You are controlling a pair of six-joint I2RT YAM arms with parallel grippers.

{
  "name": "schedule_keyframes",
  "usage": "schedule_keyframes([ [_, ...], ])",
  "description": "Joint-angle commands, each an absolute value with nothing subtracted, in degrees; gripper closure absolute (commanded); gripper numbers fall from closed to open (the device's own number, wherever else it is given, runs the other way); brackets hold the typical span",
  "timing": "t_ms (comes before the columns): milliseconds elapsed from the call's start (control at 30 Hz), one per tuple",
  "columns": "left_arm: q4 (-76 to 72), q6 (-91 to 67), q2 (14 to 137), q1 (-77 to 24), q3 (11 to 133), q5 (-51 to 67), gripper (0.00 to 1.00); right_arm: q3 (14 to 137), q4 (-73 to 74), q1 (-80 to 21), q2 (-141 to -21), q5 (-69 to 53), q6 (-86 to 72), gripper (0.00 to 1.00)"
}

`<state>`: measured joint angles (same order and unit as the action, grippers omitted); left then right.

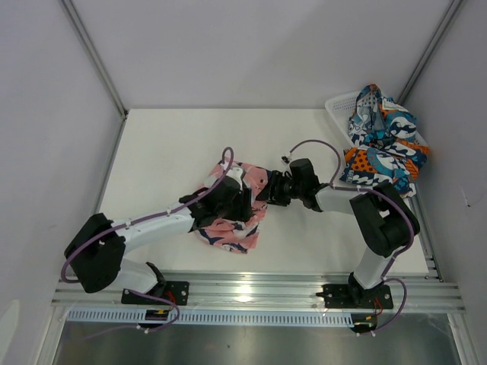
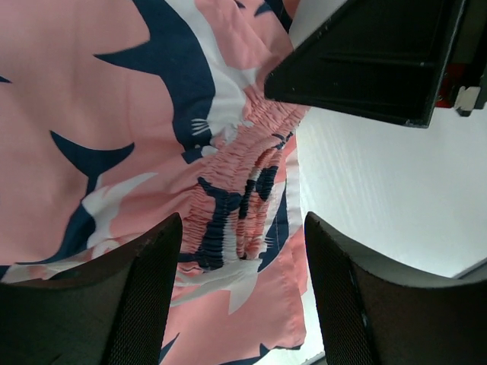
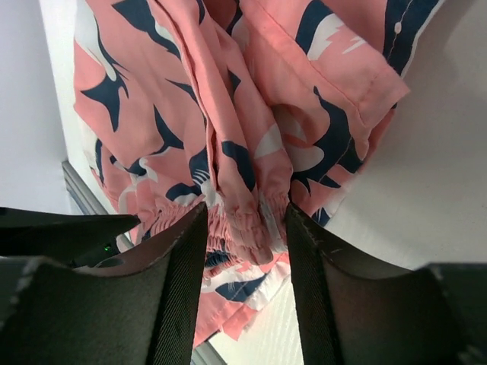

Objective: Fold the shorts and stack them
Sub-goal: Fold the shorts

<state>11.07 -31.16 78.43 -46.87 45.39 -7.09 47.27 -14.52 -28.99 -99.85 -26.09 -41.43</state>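
Now right gripper (image 3: pixel 245 219), reaching leftward, straddles waistband (image 2: pixel 243 171) of pink shorts (image 1: pixel 236 230), part open; left gripper (image 2: pixel 242 224) straddles it, grip unclear

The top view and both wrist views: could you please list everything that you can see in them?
pink shorts: one, pink with navy and white shapes, crumpled mid-table between the grippers
patterned shorts: one, blue, teal, orange and white, heaped on the basket
basket: one, white mesh, far right corner
table: one, white, under everything
left gripper: one, black, fingers either side of the pink waistband; grip unclear
right gripper: one, black, part open around the bunched pink waistband
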Motion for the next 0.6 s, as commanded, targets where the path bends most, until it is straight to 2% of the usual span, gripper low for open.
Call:
schedule_keyframes([
  [0,11.5,-30.0,80.7,-49.1,48.9,-11.9,0.33,50.5,-9.9,-30.3,-100.1,-21.9,-37.5,0.53],
  [267,13.8,-29.0,83.4,-51.9,50.1,-17.0,0.35,50.7,-7.6,-30.7,-100.9,-21.4,-36.1,0.52],
  [433,11.3,-28.9,84.5,-52.2,48.3,-15.8,0.46,50.7,-8.8,-30.8,-103.8,-23.7,-36.8,0.51],
  [567,9.8,-29.2,86.0,-52.6,46.6,-15.5,0.57,50.7,-10.5,-30.9,-104.6,-25.2,-38.1,0.54],
])
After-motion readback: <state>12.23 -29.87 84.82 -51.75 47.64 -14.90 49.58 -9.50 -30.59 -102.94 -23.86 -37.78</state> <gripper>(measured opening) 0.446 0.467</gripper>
